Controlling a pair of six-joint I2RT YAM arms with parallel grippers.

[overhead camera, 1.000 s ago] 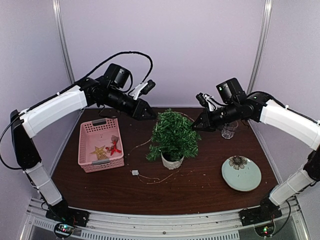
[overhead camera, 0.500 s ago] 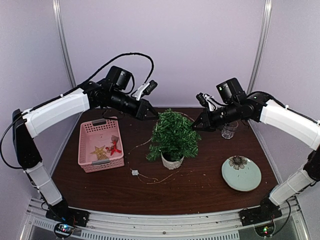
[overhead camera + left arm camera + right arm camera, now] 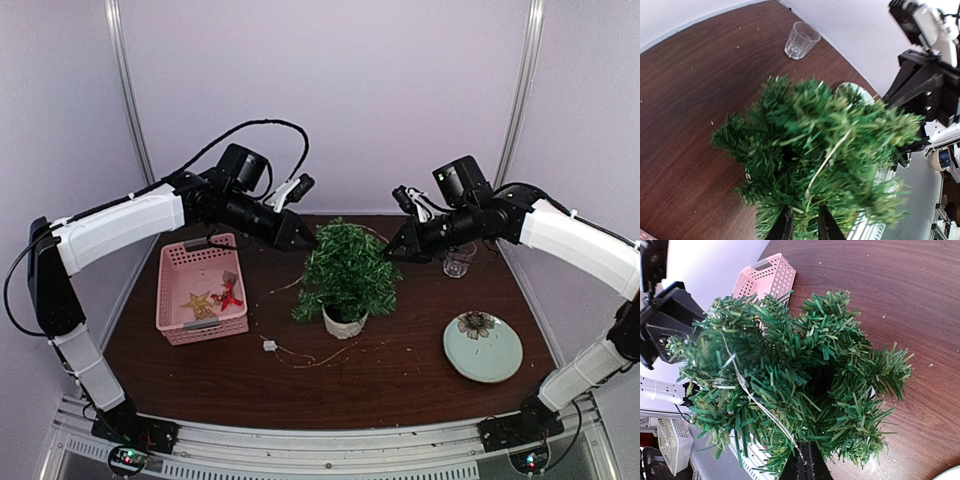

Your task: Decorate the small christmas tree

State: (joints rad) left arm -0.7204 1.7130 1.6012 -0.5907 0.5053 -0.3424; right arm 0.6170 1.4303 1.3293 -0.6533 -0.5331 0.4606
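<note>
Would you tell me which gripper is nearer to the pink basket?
Left. The left gripper hovers right of the basket, at the tree's left side; the right gripper, pinching a wire, is beyond the tree.

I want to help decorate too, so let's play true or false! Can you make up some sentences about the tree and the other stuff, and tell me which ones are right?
1. The small christmas tree stands in a white pot. True.
2. The pink basket has nothing in it. False: a gold star and a red ornament lie inside it.
3. The clear glass has tipped over onto its side. False: it stands upright, with its opening facing up.
4. A thin string lies across the tree's branches. True.
</note>
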